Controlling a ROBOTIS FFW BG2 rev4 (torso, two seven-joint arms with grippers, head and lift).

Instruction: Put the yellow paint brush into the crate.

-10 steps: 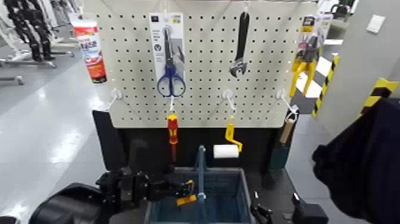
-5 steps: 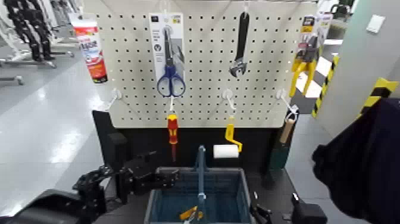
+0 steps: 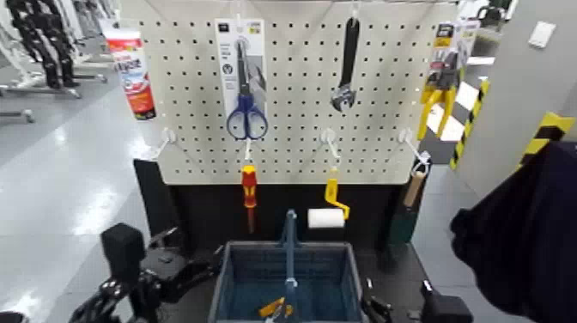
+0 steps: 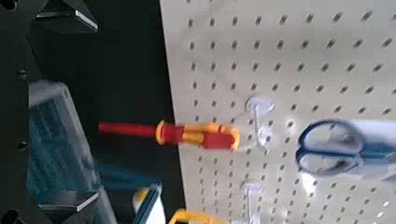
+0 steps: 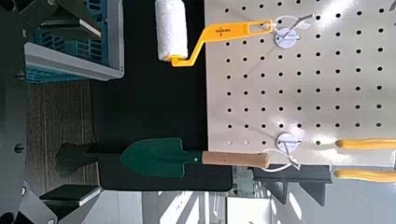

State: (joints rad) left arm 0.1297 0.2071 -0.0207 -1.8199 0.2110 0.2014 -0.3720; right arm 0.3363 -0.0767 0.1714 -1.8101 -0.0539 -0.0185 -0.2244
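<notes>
Brush, yellow-orange at one end, lies inside crate; left gripper, right gripper flank crate, jaws wide.

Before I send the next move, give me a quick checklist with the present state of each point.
1. Yellow paint brush inside the crate: ok, its yellow part shows low in it.
2. Left gripper open and empty: ok.
3. Left gripper outside the crate: ok, off its left side.
4. Right gripper open, empty and outside the crate: ok, beside its right side.
5. Screwdriver hanging: ok.
6. Brush lying flat, bristles down: cannot tell.
</notes>
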